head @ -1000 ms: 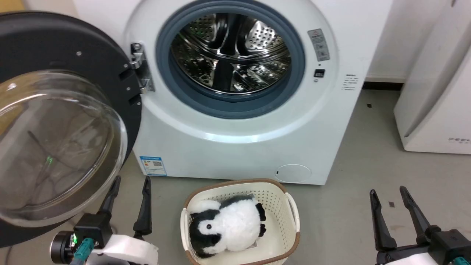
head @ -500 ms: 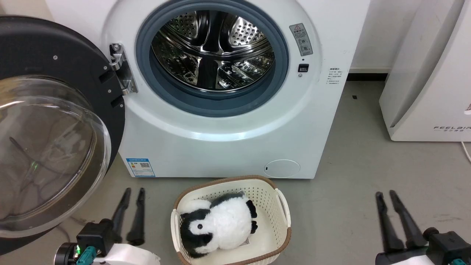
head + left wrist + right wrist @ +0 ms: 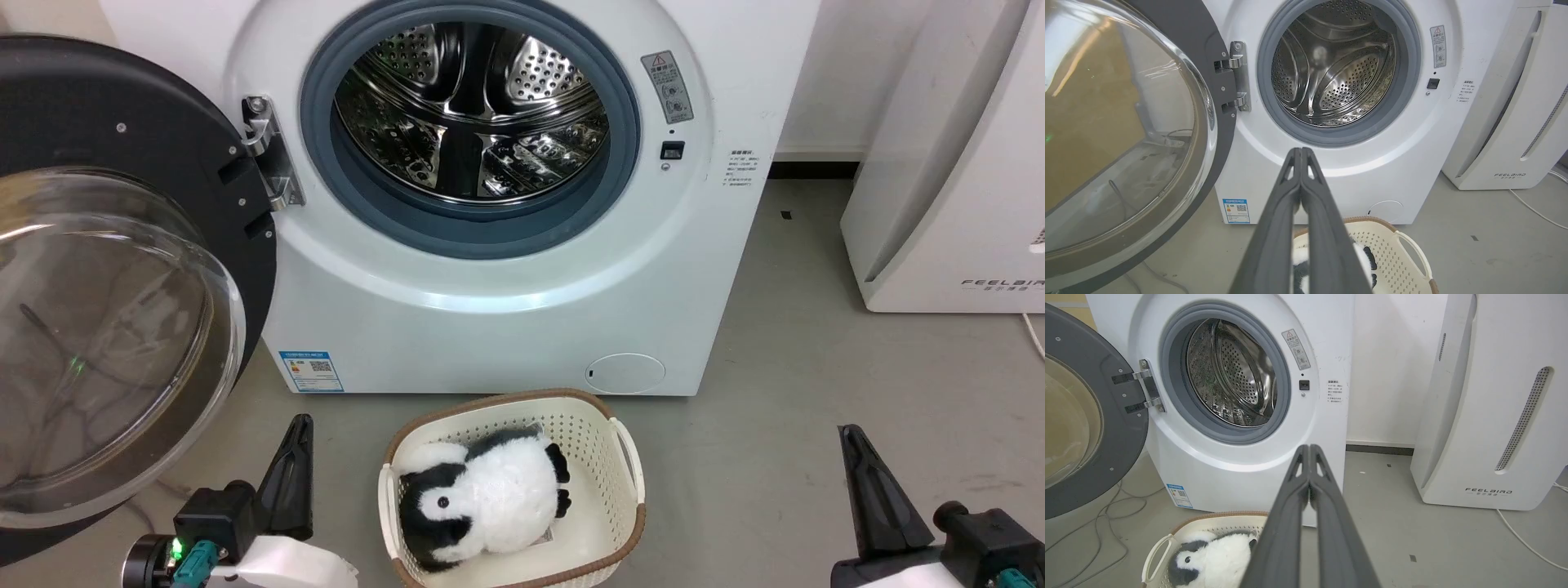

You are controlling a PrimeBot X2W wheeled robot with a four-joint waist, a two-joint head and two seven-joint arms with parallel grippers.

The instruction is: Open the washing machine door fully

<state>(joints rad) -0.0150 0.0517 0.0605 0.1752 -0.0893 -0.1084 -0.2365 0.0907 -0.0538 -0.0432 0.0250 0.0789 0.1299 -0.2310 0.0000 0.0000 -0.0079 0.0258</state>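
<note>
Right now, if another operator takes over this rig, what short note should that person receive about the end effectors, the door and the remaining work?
The left end effector is shut and holds nothing, low beside the washing machine door.
The right end effector is shut and empty, over the floor to the right of the basket.
The door is swung wide to the left on its hinge. The drum of the washing machine is exposed.
Done: the door looks fully open.
Left: probably nothing. Only confirm that the door has no more travel.
The basket, with a penguin plush inside, stands before the machine.
</note>
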